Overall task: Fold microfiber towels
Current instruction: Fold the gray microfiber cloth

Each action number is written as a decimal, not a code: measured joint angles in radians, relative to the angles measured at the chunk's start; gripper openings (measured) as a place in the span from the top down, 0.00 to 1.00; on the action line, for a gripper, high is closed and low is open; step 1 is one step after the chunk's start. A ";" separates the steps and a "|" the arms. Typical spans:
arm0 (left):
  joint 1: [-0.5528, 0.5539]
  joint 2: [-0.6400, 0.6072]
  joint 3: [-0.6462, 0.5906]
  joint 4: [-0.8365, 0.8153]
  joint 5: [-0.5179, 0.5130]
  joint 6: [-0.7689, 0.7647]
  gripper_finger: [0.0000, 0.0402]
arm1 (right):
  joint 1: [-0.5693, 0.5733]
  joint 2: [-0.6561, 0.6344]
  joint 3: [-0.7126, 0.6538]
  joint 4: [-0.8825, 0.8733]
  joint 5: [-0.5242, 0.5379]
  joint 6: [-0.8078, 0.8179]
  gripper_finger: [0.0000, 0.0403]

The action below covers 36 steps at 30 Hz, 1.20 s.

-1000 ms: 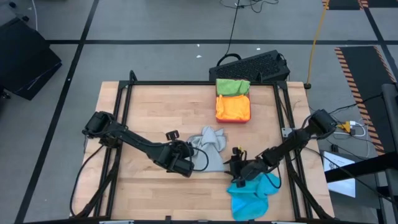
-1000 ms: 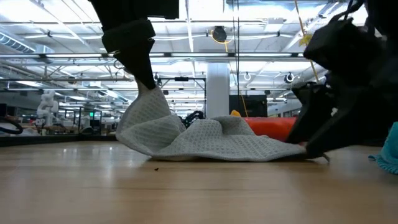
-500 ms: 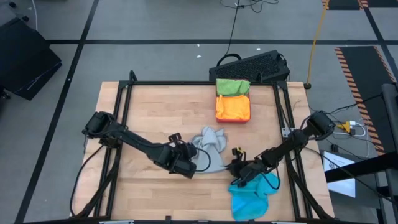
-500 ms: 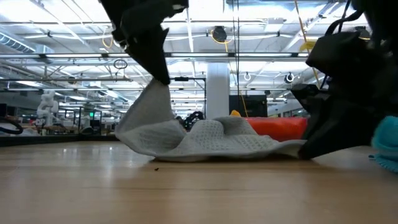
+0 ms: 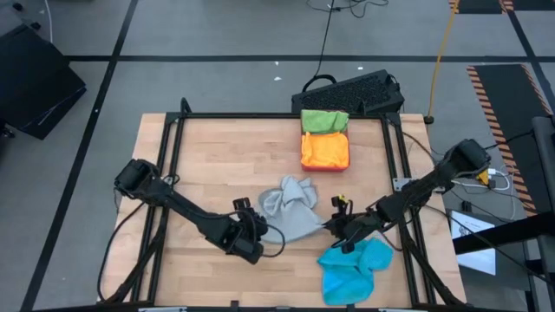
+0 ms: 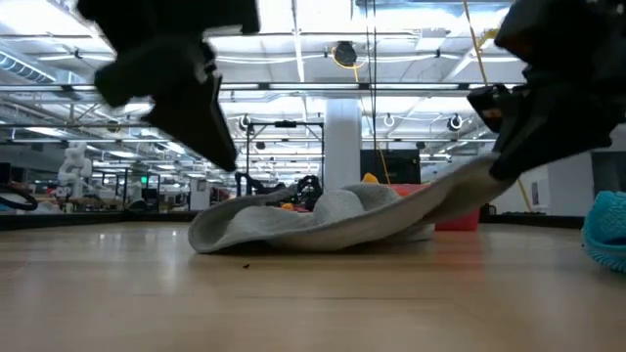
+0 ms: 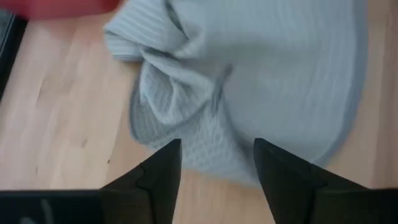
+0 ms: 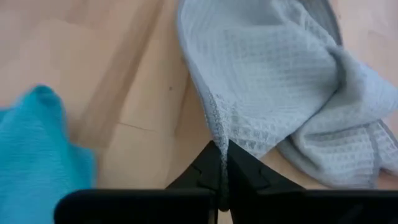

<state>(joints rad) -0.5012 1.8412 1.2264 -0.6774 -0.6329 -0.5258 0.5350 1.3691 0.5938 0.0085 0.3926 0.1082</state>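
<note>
Pinching the grey towel's [image 5: 291,211] edge, our right hand [image 8: 219,163] now lifts it off the counter [image 5: 217,156] at lower centre; our left hand [image 7: 214,165] has let go, fingers spread, so spreading can begin.

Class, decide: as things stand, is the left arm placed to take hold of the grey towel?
Probably yes. The left gripper is open right at the grey towel's near edge, with only bare table between. The right gripper pinches the opposite edge, well clear.
</note>
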 joint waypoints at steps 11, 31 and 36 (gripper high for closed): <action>0.134 0.000 -0.097 0.374 0.013 0.216 0.52 | -0.023 -0.184 0.001 -0.134 0.054 -0.142 0.99; 0.135 0.051 -0.093 0.424 0.563 0.153 0.52 | -0.077 -0.287 0.001 -0.264 0.057 -0.183 0.99; 0.066 0.016 -0.093 0.365 0.498 0.152 0.52 | -0.077 -0.287 0.001 -0.322 0.053 -0.131 0.99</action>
<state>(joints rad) -0.4357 1.8573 1.1331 -0.3125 -0.1345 -0.3742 0.4583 1.0824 0.5949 -0.3138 0.4454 -0.0226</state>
